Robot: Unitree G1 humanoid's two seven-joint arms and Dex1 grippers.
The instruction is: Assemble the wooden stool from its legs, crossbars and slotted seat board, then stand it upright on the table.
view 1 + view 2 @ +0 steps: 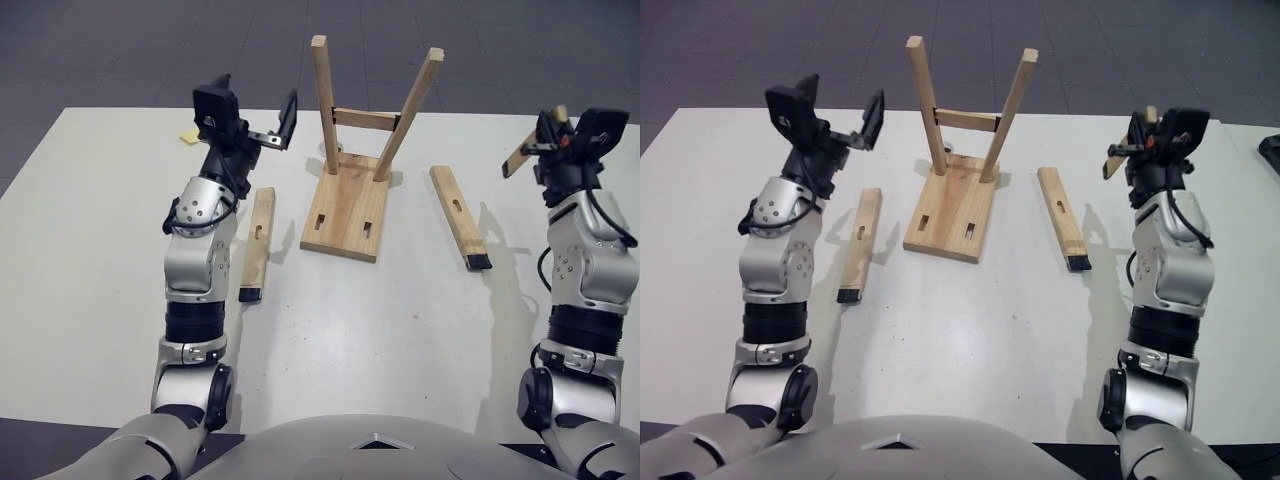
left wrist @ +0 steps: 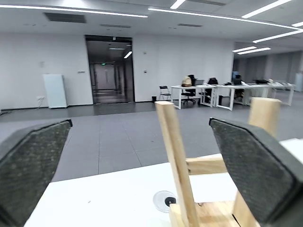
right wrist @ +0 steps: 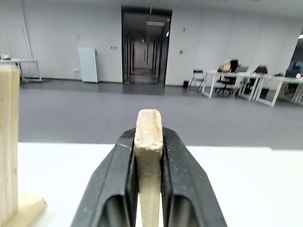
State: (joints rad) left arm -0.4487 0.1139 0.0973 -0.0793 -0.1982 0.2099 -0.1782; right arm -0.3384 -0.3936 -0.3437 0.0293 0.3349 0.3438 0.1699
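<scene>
1. Jaws. The left gripper has its fingers set wide apart with nothing between them. The right gripper is clamped on the held crossbar, a short wooden bar that sticks out past both sides of the grip at a tilt.
2. Arm pose. Both forearms rise from the near edge of the table, and the wrists are lifted so that each gripper hangs above the surface, pointing toward the far edge. The left arm stands over the left half of the table and the right arm close to its right edge.
3. Nearer than the jaws. The left loose leg lies flat just inward of the left forearm, below the left gripper, with its dark-tipped end nearest the robot. The right loose leg lies flat well inward of the right gripper, also dark tip nearest.
4. Between the jaws. The seat board lies flat between the two loose legs, touching neither. Its two near slots are unfilled.
5. Level with the jaws. The left standing leg and the right standing leg rise from the far end of the board, spreading apart toward their tops. The fitted crossbar joins them. The left standing leg is just beside the left gripper's inner finger, apart from it.
6. Beyond the jaws. A yellow note lies on the table just outward of the left gripper.
</scene>
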